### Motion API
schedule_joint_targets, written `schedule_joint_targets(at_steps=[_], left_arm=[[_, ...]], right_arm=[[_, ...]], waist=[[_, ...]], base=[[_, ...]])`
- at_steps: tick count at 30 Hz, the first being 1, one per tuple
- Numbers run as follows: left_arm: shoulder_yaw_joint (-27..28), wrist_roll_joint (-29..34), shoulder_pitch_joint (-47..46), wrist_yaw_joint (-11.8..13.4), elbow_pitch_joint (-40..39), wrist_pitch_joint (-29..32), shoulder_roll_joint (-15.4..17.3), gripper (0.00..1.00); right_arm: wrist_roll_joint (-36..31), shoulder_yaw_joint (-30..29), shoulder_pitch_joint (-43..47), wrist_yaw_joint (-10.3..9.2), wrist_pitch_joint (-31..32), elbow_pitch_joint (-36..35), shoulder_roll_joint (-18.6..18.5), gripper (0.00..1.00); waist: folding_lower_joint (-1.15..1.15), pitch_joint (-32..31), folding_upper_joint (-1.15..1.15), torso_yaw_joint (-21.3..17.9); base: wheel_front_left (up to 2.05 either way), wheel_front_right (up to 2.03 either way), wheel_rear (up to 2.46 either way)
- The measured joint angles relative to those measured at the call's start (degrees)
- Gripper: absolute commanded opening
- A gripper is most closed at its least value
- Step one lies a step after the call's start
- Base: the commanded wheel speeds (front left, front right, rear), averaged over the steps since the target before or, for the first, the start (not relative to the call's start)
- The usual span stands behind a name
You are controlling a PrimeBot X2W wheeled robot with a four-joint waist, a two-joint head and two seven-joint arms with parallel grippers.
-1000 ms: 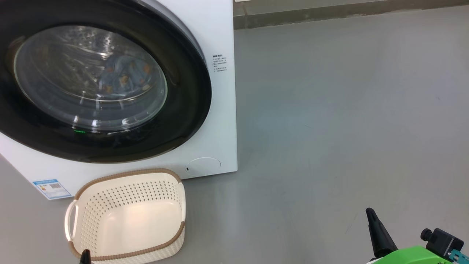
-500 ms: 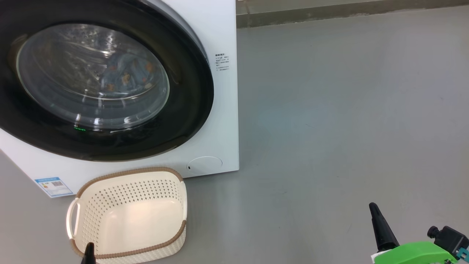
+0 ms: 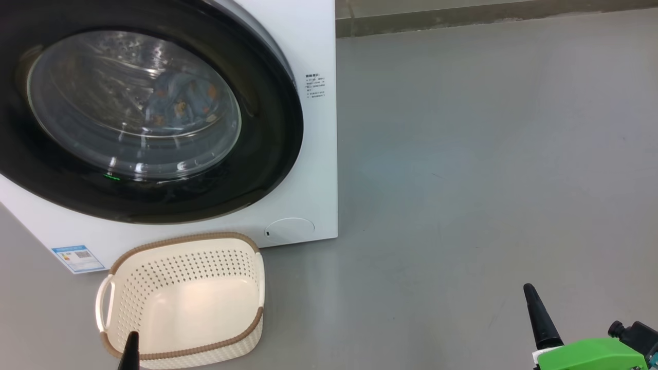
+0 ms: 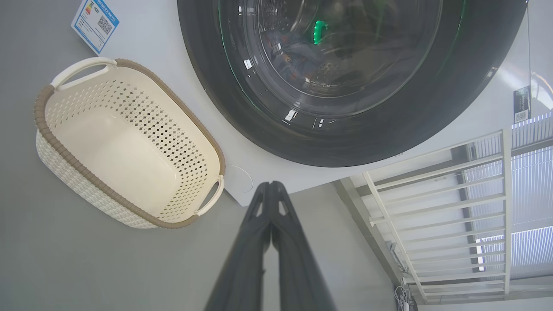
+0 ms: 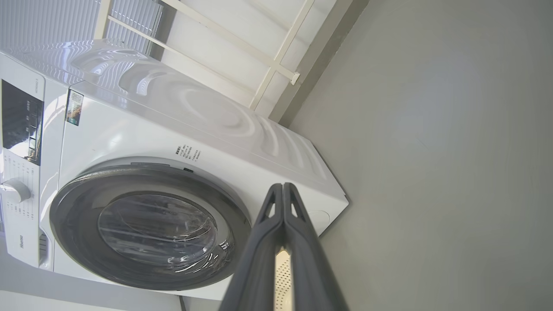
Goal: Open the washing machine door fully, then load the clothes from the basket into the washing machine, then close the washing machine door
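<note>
The washing machine [image 3: 313, 169] fills the upper left of the head view, and its black-ringed door [image 3: 267, 149] lies flat against its front. Through the glass, the light blue printed clothes [image 3: 180, 103] lie inside the drum; they also show in the left wrist view as clothes [image 4: 298, 56]. The cream basket [image 3: 180, 298] stands on the floor in front of the machine with nothing in it. My left gripper [image 3: 131, 347] pokes up at the basket's near rim, fingers pressed together and holding nothing. My right gripper [image 3: 532, 303] hovers over bare floor at lower right, also shut and holding nothing.
Grey floor [image 3: 488, 154] stretches to the right of the machine as far as a wall base [image 3: 462, 18]. A white railing [image 4: 453, 194] stands beside the machine. A round white flap [image 3: 290, 229] and a blue label [image 3: 78, 258] sit low on the machine's front.
The whole head picture has shifted slightly right and up, so the camera moved. My left fingertip has risen further into view at the basket's rim; the right gripper has edged right.
</note>
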Motion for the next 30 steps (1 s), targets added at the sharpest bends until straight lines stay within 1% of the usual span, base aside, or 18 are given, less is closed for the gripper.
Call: schedule_joint_targets(at_steps=[30], left_arm=[[-0.7, -19.1, -4.9, -0.9, 3.4, 4.9, 0.2, 0.0]], right_arm=[[20.0, -2.1, -1.3, -0.25, 5.0, -0.4, 0.2, 0.0]], waist=[[0.0, 0.4, 0.0, 1.0]], base=[[0.0, 0.0, 0.0]])
